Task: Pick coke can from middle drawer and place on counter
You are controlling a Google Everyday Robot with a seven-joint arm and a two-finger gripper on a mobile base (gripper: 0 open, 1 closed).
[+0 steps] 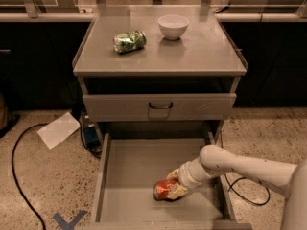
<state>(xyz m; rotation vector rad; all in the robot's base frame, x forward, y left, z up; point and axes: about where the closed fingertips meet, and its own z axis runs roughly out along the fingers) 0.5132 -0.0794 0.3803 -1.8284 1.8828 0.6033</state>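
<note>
Down in the middle drawer, front right, with the gripper clamped across the coke can, lying on its side on the drawer floor. Risky from here: holding a round can near one end, so could twist or slip out on the lift; could also clip the closed drawer front above on the way to the counter. Hard to judge how deep the fingers reach; cannot make out the can's far end behind them.

The middle drawer stands open; toward its right front the coke can lies on its side, clasped by the gripper reaching in from the drawer's right; above the drawer the counter bears a green can and white bowl.
</note>
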